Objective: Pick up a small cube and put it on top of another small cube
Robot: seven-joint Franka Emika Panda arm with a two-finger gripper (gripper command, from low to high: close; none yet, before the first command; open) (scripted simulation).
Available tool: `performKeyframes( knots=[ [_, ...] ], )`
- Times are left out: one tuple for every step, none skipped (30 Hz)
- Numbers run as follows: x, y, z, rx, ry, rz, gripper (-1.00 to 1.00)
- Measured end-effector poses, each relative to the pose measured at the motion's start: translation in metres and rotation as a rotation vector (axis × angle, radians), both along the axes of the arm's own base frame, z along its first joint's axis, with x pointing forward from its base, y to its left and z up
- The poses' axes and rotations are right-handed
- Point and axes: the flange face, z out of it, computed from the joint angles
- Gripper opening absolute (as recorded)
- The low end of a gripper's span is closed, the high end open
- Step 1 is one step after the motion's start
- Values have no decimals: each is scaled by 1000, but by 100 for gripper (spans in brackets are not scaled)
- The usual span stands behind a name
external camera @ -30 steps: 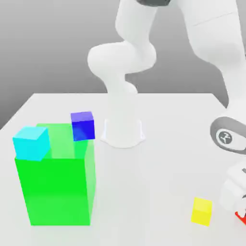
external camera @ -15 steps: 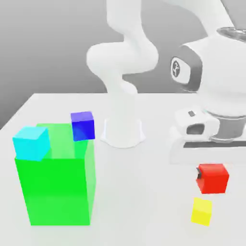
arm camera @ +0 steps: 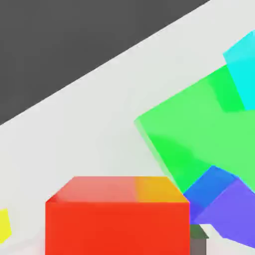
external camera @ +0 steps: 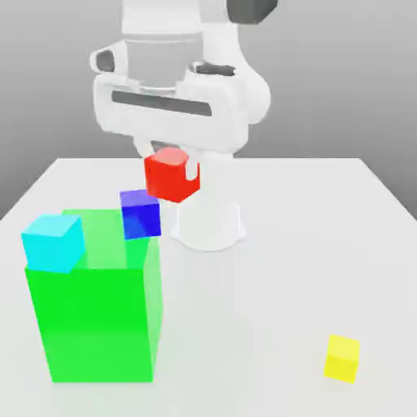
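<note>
Evidently, the pincer grips the red cube, clear of the green block's edges.

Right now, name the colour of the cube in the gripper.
Bright red cube, seen best in the exterior view.

A tall, bright green block stands upright on the pale tabletop at the exterior view's left — its top face a lighter green in places — while a yellow cube rests directly on the surface at the exterior view's right, well apart from it.
</note>
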Motion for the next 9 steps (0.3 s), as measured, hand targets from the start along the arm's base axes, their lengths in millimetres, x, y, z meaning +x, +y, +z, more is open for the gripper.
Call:
performKeyframes(
  knots=[
    [-11, -9, 3, 0, 0, -35, -100],
    [-15, -13, -3, 0, 0, -53, -100],
    [-17, -16, -13, 0, 0, -62, -100],
    [-19, -17, -26, 0, 0, -67, -100],
    [-20, -17, -39, 0, 0, -69, -100],
    [-20, -17, -50, 0, 0, -70, 100],
    [-20, -17, -50, 0, 0, -70, 100],
    [-20, -17, -50, 0, 0, -70, 100],
    [-20, -17, -50, 0, 0, -70, 100]
  ],
)
